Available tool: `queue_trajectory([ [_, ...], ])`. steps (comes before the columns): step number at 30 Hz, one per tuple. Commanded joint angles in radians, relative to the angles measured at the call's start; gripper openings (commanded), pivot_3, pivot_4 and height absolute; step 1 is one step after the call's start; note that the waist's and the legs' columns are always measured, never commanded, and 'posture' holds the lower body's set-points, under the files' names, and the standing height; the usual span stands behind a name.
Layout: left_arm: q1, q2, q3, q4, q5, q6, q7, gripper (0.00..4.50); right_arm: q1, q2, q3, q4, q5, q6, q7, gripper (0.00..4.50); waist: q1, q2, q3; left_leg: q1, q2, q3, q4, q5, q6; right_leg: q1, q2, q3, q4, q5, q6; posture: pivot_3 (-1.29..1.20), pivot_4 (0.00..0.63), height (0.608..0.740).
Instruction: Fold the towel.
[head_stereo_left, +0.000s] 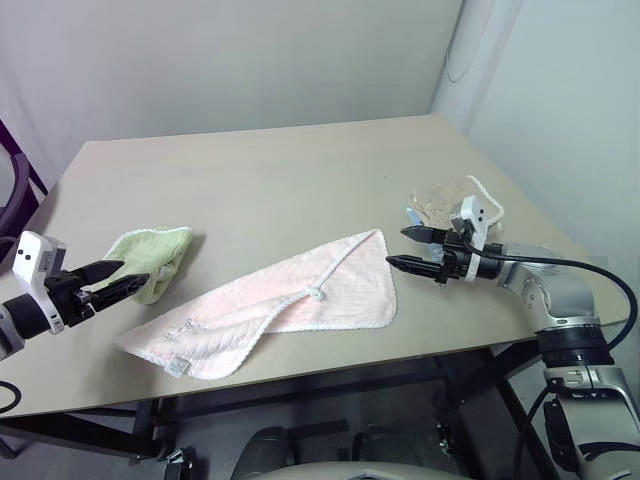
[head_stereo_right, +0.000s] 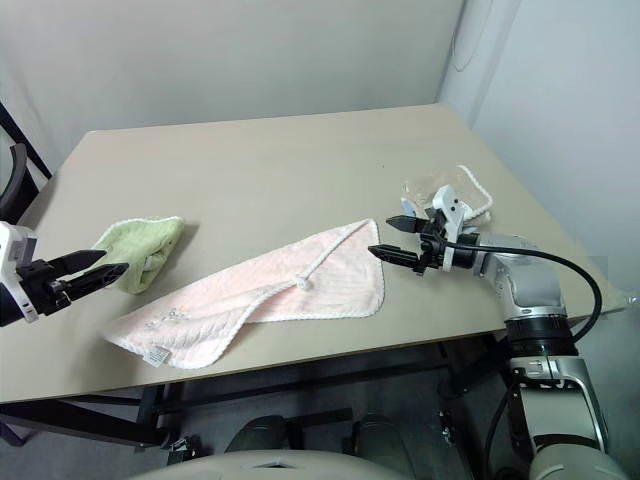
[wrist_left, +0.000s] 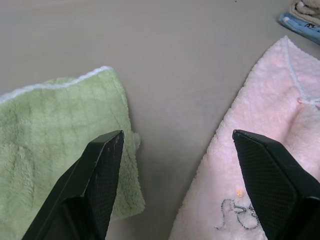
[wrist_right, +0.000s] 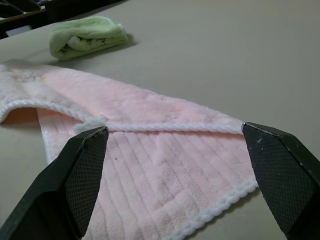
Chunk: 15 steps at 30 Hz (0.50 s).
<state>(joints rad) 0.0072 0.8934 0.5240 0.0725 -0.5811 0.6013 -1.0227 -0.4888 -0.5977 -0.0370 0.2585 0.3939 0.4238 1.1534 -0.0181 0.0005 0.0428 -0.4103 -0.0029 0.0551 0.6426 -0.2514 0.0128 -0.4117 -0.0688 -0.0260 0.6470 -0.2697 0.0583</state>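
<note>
A: Item, left gripper (head_stereo_left: 112, 278): fingers spread, holding nothing, just left of the light green towel (head_stereo_left: 155, 258).

B: Item, towel (head_stereo_left: 290, 300): pale pink terry on the table (head_stereo_left: 260, 170), centre-front, one edge lapped over. Likely light, limp, unbreakable; take it at a stitched corner, around 3 o'clock. Small sketched motif near 8 o'clock, unreadable; a tiny tag, also unreadable.

A: Item, right gripper (head_stereo_left: 412, 250): wide apart, empty, just beside that corner.
</note>
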Motion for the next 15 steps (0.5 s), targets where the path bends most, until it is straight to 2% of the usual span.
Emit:
queue_trajectory([
  [1,-0.01,0.006,0.004,-0.042,-0.016,-0.001,-0.001,3.68,-0.011,0.015,0.003,-0.015,0.001,-0.025,-0.006,4.47,0.0,0.0,0.0,0.0,0.0,0.0,0.0,0.0,0.0,0.0,0.0,0.0,0.0,0.0,0.0,0.0,0.0,0.74],
  [9,0.037,-0.038,-0.003,-0.189,-0.057,0.033,0.026,3.68,-0.019,0.041,0.002,-0.003,0.011,-0.02,-0.031,4.47,0.001,0.0,0.0,0.0,0.0,0.0,0.0,0.0,0.0,0.0,0.0,0.0,0.0,0.0,0.0,0.0,0.0,0.74],
  [15,0.111,-0.125,-0.045,-0.323,-0.068,0.032,0.08,3.68,-0.098,0.075,0.014,0.114,-0.028,-0.065,-0.058,4.47,-0.002,0.001,0.0,0.0,0.0,0.001,0.0,0.0,0.0,0.002,-0.001,0.0,0.001,0.0,0.0,0.0,0.0,0.74],
])
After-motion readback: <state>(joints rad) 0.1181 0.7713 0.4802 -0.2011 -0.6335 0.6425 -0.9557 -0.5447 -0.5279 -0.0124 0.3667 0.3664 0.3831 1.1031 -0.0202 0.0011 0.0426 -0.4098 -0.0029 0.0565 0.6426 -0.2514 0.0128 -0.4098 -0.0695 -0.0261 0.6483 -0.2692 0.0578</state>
